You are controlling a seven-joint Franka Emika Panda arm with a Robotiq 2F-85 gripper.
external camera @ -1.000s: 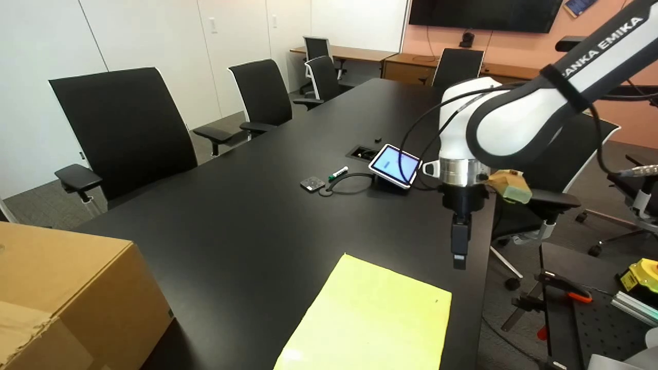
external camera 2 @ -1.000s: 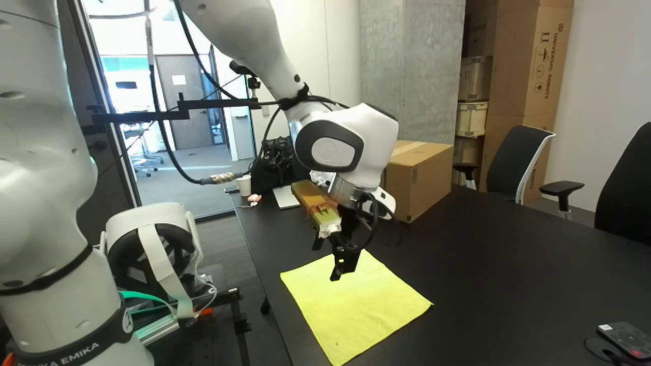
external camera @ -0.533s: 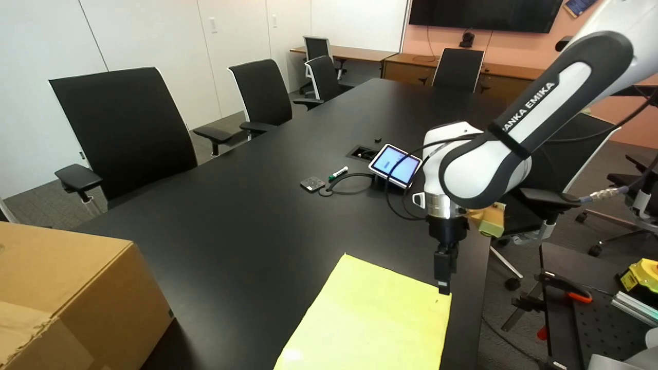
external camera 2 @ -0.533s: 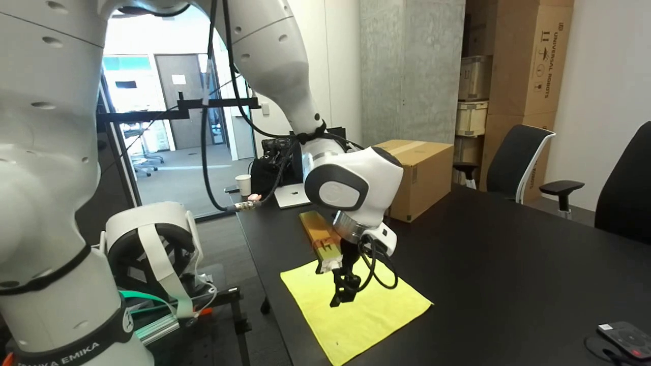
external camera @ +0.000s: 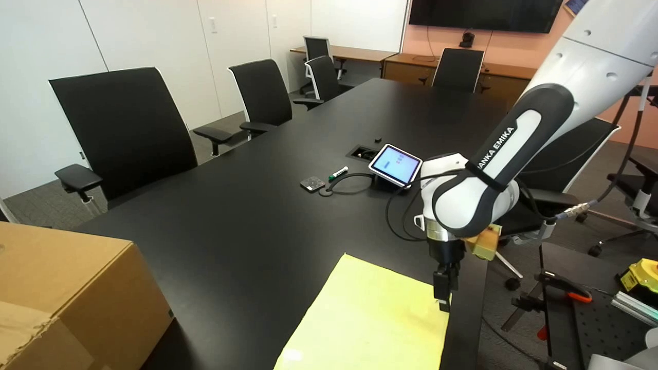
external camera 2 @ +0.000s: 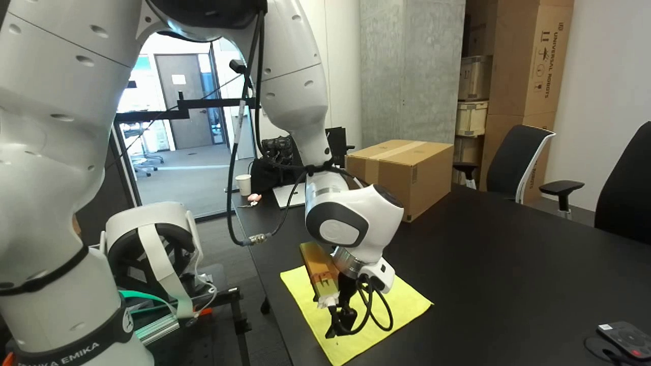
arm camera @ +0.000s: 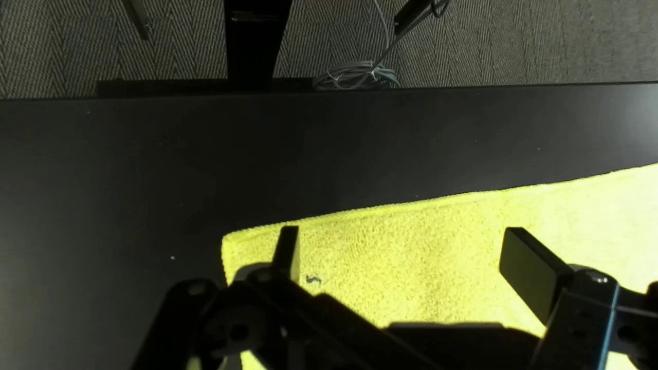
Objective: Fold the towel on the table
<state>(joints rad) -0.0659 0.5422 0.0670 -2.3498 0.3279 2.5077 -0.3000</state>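
Observation:
The yellow towel (external camera: 365, 318) lies flat on the black table (external camera: 241, 246), and its near part is cut off in this exterior view. It shows whole, partly behind the arm, in an exterior view (external camera 2: 404, 303). My gripper (arm camera: 401, 241) points down over one corner of the towel, close to the cloth. Its fingers stand wide apart with only towel (arm camera: 390, 267) between them. A small dark mark (arm camera: 313, 279) on the towel shows beside the left finger. The gripper also shows low over that corner in an exterior view (external camera: 444, 307). I cannot tell whether the tips touch the cloth.
A cardboard box (external camera: 77, 298) stands on the table. A tablet (external camera: 396, 165), a green marker (external camera: 338, 173) and a cable lie farther along. A remote (external camera 2: 628, 339) lies near the table's other part. The table edge (arm camera: 411, 91) runs just past the towel. Chairs stand around.
My gripper has moved straight down toward the towel's corner from higher above, with its shadow now on the cloth. The towel has not moved.

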